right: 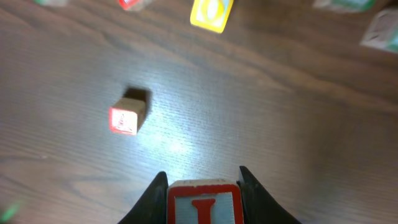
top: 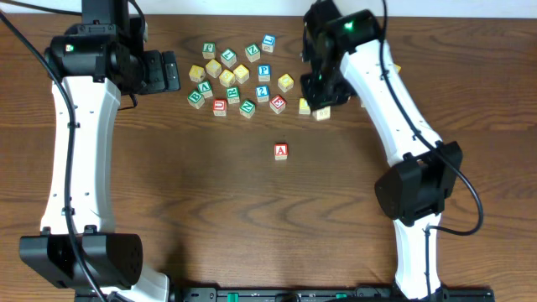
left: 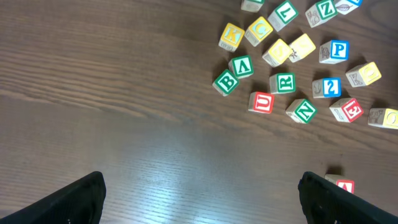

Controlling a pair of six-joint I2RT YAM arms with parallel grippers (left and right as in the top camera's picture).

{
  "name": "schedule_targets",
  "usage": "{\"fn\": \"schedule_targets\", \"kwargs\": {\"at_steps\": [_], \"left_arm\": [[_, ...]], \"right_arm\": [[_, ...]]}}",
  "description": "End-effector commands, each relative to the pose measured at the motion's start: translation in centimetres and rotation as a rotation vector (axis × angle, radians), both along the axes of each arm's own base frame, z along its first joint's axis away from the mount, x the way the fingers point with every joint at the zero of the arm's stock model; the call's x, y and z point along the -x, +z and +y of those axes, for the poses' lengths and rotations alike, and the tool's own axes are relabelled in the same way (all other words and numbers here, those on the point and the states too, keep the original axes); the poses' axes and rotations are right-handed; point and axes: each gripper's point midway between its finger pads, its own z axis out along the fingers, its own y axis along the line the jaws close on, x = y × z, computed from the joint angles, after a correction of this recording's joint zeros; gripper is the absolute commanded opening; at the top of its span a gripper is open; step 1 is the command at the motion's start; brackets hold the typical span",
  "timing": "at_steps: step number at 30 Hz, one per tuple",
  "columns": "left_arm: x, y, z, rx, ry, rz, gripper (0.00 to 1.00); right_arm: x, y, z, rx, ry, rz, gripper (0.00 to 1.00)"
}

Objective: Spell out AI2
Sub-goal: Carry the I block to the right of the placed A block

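The right gripper (right: 203, 179) is clenching the I block (right: 203, 208) by two opposite side faces, apart from the lone A block (right: 127, 118). The left gripper (left: 202, 202) is hanging released over the table (left: 124, 124). The I block is probably behaving as light, rigid, slightly slick wood; centred flat-face pinches are suiting it best.

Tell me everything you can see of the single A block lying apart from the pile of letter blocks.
The A block is a small cube with pale, wood-looking sides. Its upward face is white with a red border and a red A. It sits flat on the dark wood-grain table, alone, on the robot's side of the pile. Only the table touches it. The right gripper, jaws shut on an I block, is off to one side, clear of it.
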Motion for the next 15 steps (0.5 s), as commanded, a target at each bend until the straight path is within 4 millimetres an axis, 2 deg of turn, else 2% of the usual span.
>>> {"fn": "schedule_targets", "kwargs": {"at_steps": [1,11,15], "left_arm": [[-0.2,0.0,0.1,0.005,0.01,-0.004,0.98],[-0.2,0.0,0.1,0.005,0.01,-0.005,0.98],[-0.2,0.0,0.1,0.005,0.01,-0.005,0.98]], "right_arm": [[1.4,-3.5,0.5,0.025,0.002,0.088,0.24],[1.7,-8.1,2.0,0.027,-0.043,0.077,0.23],[1.9,-9.8,1.7,0.093,-0.111,0.052,0.21]]}}
